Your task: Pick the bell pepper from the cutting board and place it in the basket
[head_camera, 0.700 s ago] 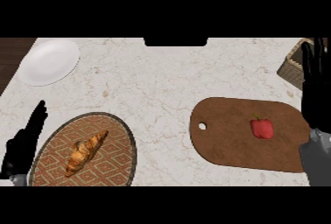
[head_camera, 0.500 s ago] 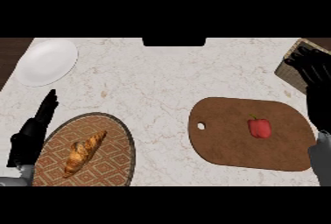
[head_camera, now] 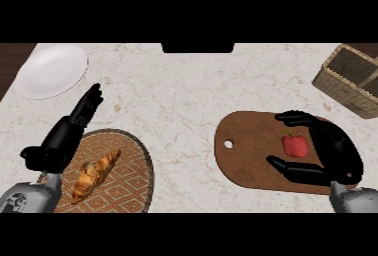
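Right hand [head_camera: 338, 152] around the bell pepper [head_camera: 295, 145] on the cutting board [head_camera: 247, 162].
Its fingers are spread wide either side; the far right basket [head_camera: 351, 80] is cut off.

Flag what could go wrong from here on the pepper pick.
1. The right hand brackets the bell pepper with gaps showing on both sides. The pepper is small, so it might roll or squirt out across the cutting board when the fingers close.
2. The basket sits at the counter's far right and is partly cut off by the view's edge. The carry could end with the pepper clipping its rim or landing short.
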